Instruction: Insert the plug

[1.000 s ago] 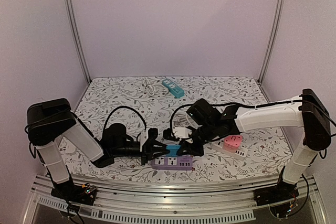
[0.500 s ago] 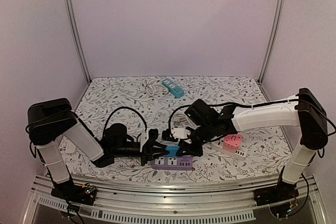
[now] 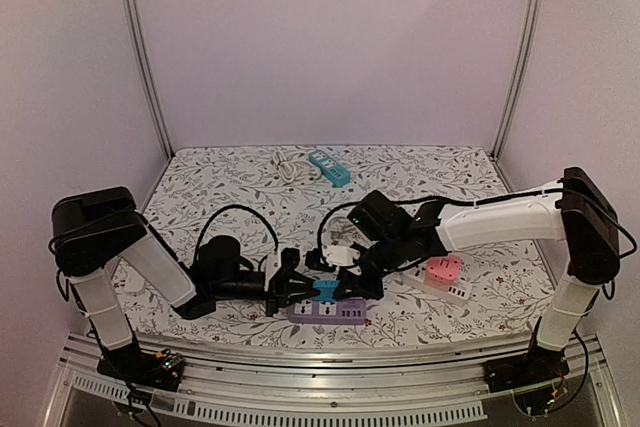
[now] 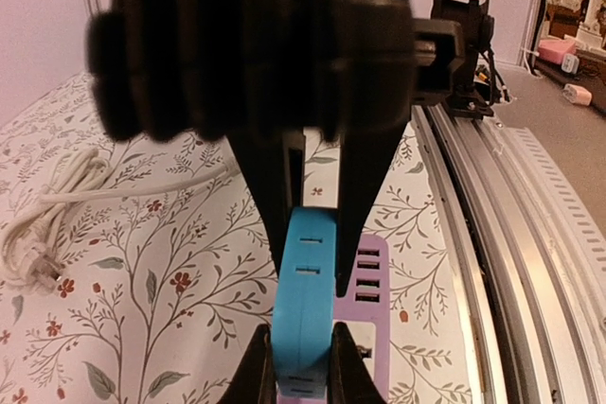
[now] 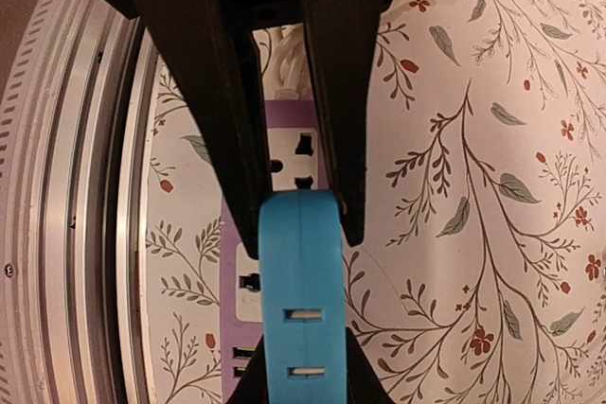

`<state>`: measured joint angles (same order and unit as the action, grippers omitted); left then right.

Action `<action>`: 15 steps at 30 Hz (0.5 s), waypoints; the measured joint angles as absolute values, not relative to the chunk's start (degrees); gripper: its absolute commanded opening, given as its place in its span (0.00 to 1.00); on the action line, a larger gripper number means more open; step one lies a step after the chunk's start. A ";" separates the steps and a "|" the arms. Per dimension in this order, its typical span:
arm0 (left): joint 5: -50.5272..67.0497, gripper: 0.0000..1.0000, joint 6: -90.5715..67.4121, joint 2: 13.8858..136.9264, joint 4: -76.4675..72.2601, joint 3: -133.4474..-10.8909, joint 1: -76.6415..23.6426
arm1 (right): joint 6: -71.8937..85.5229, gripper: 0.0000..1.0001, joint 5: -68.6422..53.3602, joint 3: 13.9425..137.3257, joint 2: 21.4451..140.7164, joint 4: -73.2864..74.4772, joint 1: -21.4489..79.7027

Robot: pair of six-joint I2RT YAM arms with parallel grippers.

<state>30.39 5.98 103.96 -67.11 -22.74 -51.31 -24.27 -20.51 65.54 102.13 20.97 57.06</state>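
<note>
Clearly, both arms pinch the same blue plug [image 3: 327,288], low in the centre of the overhead view, just above the purple power strip [image 3: 328,311] lying on the floral worktop [image 3: 250,187]. The left jaws reach in from the left, nearly closed, clamping the plug's flat sides. The right jaws come from the right and are likewise squeezed onto its other end. Whether the plug touches the strip's sockets cannot be told. A teal power strip [image 3: 329,168] lies at upper centre, and a pink adapter [image 3: 443,270] lies right of the arms' meeting point.
</note>
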 measured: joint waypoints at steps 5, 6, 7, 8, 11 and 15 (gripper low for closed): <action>31.46 0.00 6.15 103.96 -66.57 -22.74 -51.31 | -24.18 0.00 -19.57 65.89 102.15 22.04 57.84; 31.59 0.00 6.24 103.96 -66.43 -22.74 -51.31 | -24.10 0.00 -19.40 65.95 102.19 22.22 58.00; 31.68 0.00 6.37 103.96 -66.24 -22.74 -51.31 | -24.01 0.00 -19.25 66.00 102.30 22.26 58.11; 31.75 0.00 6.46 103.96 -66.00 -22.72 -51.31 | -23.90 0.00 -19.14 66.02 102.43 22.28 58.19; 32.05 0.00 6.98 104.22 -64.97 -22.72 -51.31 | -23.59 0.00 -18.81 66.06 103.09 22.26 58.52; 32.21 0.00 7.57 104.77 -64.69 -22.74 -51.31 | -23.33 0.00 -18.50 66.17 103.68 22.26 58.74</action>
<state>32.21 7.57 104.77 -64.69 -22.74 -51.31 -23.33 -18.50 66.17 103.68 22.26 58.74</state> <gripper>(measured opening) 0.117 0.145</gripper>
